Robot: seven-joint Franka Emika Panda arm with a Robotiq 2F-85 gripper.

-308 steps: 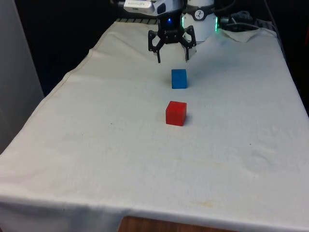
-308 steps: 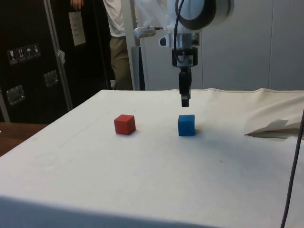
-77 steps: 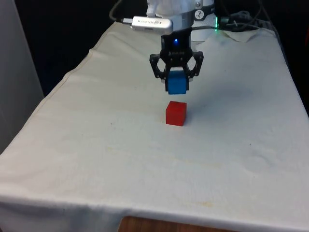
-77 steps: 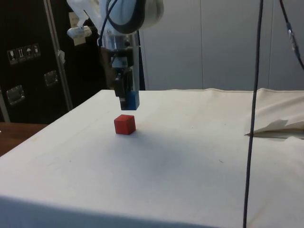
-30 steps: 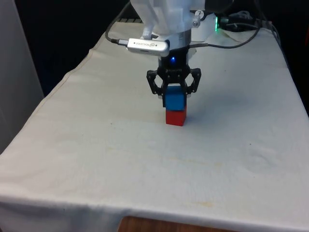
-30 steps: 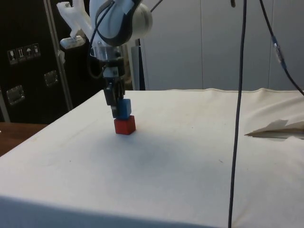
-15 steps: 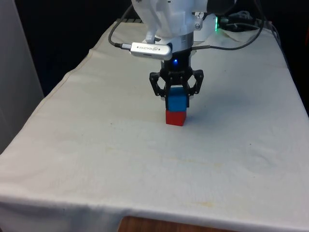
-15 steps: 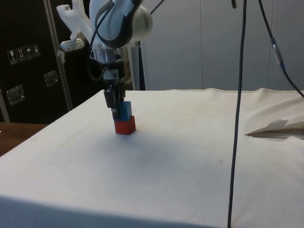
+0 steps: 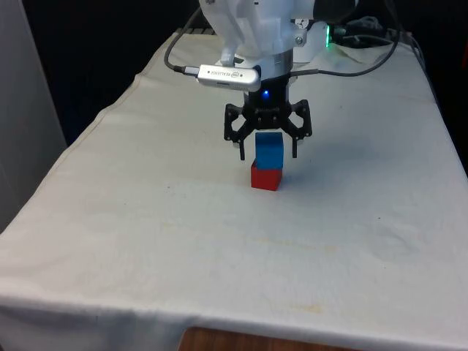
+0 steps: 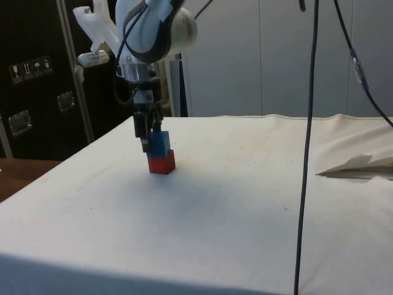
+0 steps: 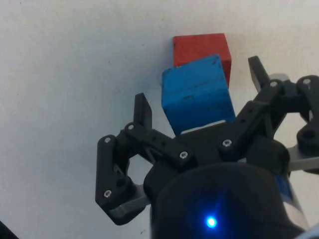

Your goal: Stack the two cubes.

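The blue cube rests on top of the red cube near the middle of the white-clothed table, set slightly askew on it. In the side view the blue cube sits above the red cube. My gripper stands open around the blue cube, one finger on each side, apart from its faces. The wrist view shows the blue cube between the spread fingers with the red cube underneath it, and the gripper holds nothing.
A crumpled fold of cloth lies at the robot's end of the table. A black cable hangs down in front of the side view. The table's cloth edge runs along the front view's left.
The fingers have spread apart and let go of the blue cube, which stays on the red cube. The arm has moved across the table to above the red cube.
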